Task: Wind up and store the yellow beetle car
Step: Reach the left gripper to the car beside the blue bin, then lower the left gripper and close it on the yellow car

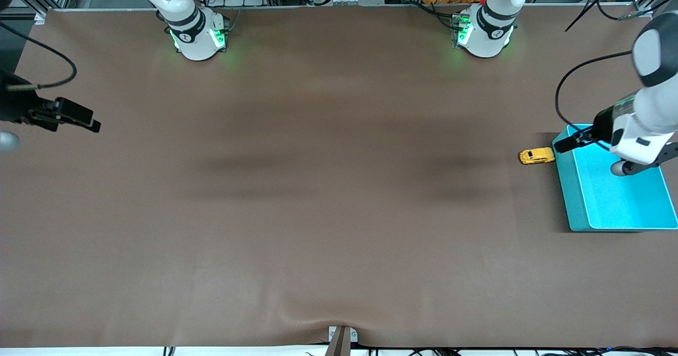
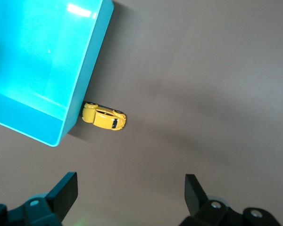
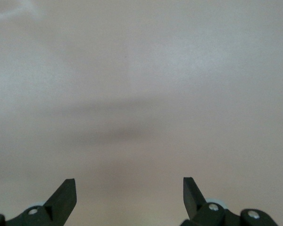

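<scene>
The yellow beetle car [image 1: 536, 156] stands on its wheels on the brown table, right against the outside wall of the teal bin [image 1: 577, 207], at the bin's corner farther from the front camera. My left gripper [image 1: 619, 154] hangs open over that end of the bin, holding nothing. Its wrist view shows the car [image 2: 104, 117] beside the bin wall [image 2: 92, 61], well ahead of the open left gripper [image 2: 131, 188]. My right gripper [image 1: 53, 115] is moving, open, over the right arm's end of the table. The right gripper [image 3: 129, 190] sees only bare table.
Nothing shows inside the teal bin. The two arm bases [image 1: 198, 35] [image 1: 484, 33] stand along the table edge farthest from the front camera. A small clamp [image 1: 341, 340] sits at the nearest edge. Brown cloth [image 1: 328, 197] covers the table.
</scene>
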